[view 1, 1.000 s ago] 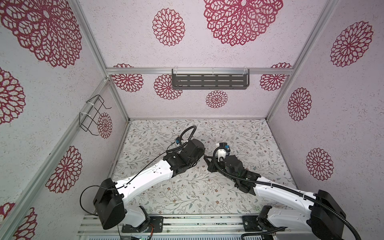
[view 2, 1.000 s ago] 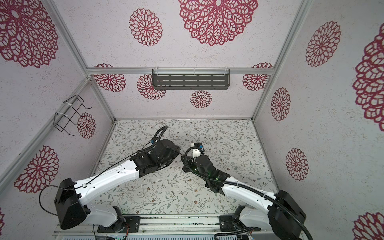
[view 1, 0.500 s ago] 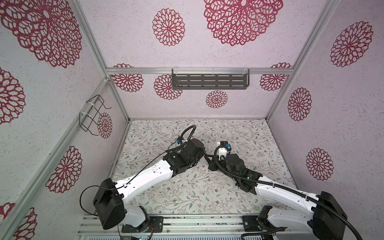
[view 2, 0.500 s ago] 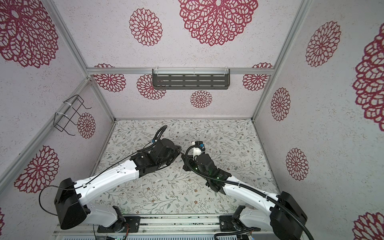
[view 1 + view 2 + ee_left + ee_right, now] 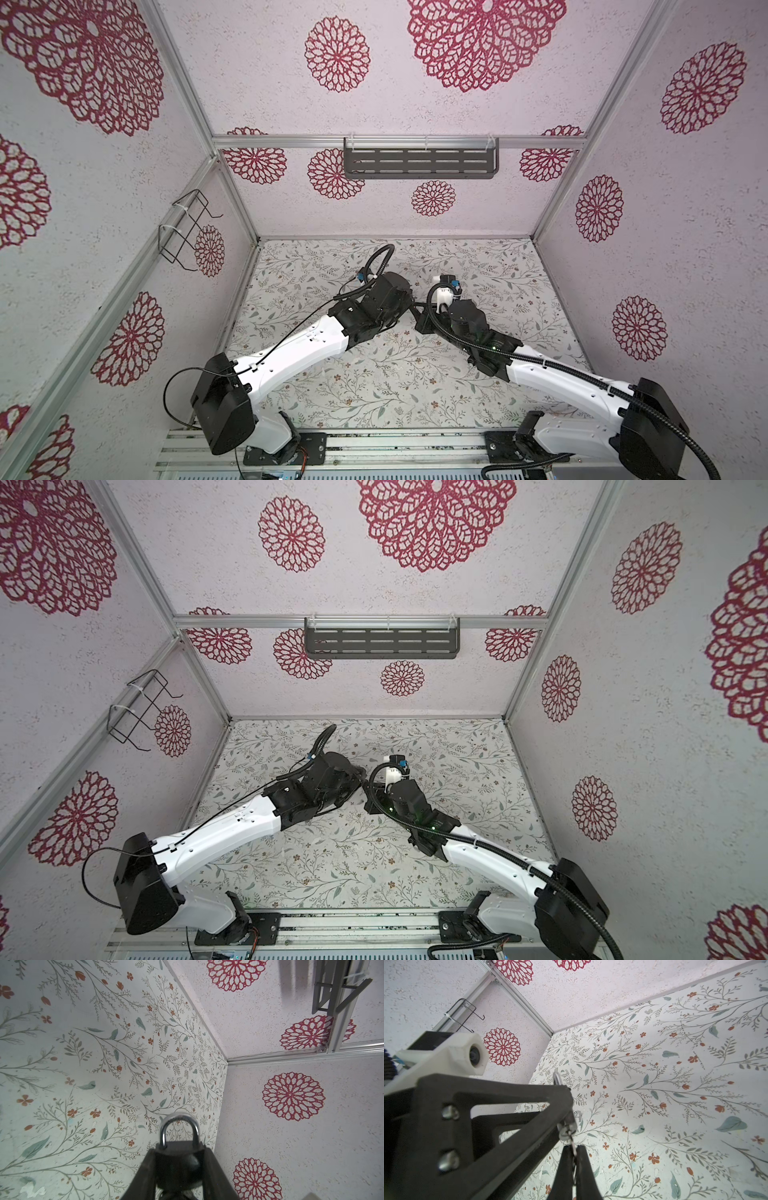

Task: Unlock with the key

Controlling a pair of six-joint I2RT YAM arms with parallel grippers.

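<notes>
In both top views I saw the left arm and right arm meeting nose to nose just below the middle of the frame, over the floral table. Their dark wrists hid whatever lay between them. The wrist views filled that in. In the left wrist view, bottom centre, the left gripper stood partly closed, its two black fingers pressed against the sides of a dark padlock. The silver shackle stood up out of the grip with both legs entering the body. The key did not show there. The right wrist view gave the padlock's other end: the left gripper filled the lower left of the frame, with the white left wrist camera above it. At lower centre the right gripper was pinched fully together on a thin silver key. The key's tip met the silver cylinder on the padlock's underside — I could not tell how deep it sat.
</notes>
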